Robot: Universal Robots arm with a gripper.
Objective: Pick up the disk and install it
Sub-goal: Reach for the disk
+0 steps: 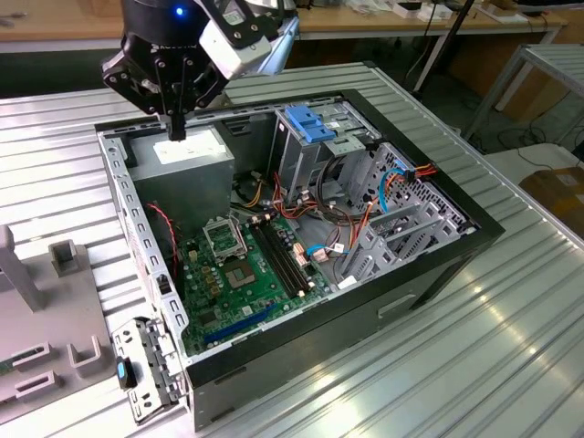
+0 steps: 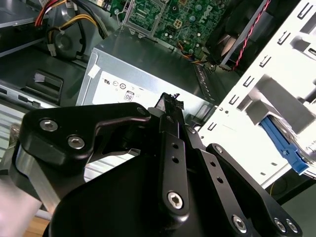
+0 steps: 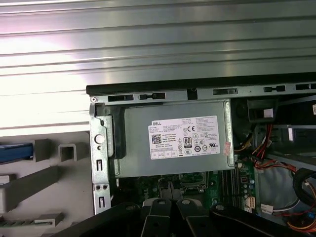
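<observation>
The gripper (image 1: 176, 132), fingers clenched on nothing, hangs over the power supply (image 1: 190, 157) in the case (image 1: 401, 301) corner. A blue strip (image 3: 15, 152) on the grey fixture (image 3: 29, 180) is cut off.

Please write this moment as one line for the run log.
gripper: shut, holds nothing | place: above power supply in open computer case | contact with it: cannot tell

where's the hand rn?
In the exterior view the hand hangs shut and empty just over the power supply, in the far corner of the open case on the exterior view's left.
</observation>
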